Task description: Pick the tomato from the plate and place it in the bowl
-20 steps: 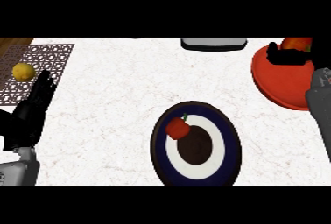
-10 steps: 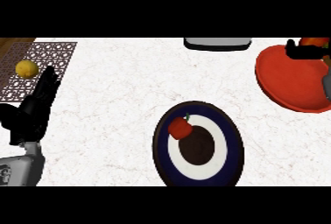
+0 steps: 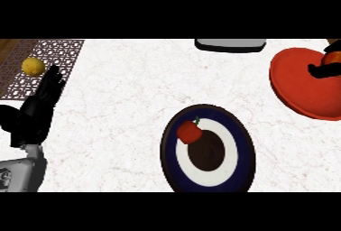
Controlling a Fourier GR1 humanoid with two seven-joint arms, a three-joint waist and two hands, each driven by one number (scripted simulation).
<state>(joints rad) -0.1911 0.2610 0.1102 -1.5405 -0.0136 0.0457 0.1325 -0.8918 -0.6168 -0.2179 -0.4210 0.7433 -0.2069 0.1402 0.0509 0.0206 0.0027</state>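
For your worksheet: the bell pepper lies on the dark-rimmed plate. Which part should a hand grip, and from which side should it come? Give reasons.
Grip the bell pepper round its red body, probably coming from above. It lies on the white ring of the plate, towards its upper-left side, with its green stem pointing up-right, so fingers and thumb can likely close on opposite flanks clear of the stem. The raised rim makes a low sideways approach awkward.

A white, faintly veined marble worktop [image 3: 126, 113] fills the view under even light. At its upper left corner lies a brown lattice-patterned mat [image 3: 40, 58], with a strip of wooden surface [image 3: 10, 43] beyond the mat's far corner.
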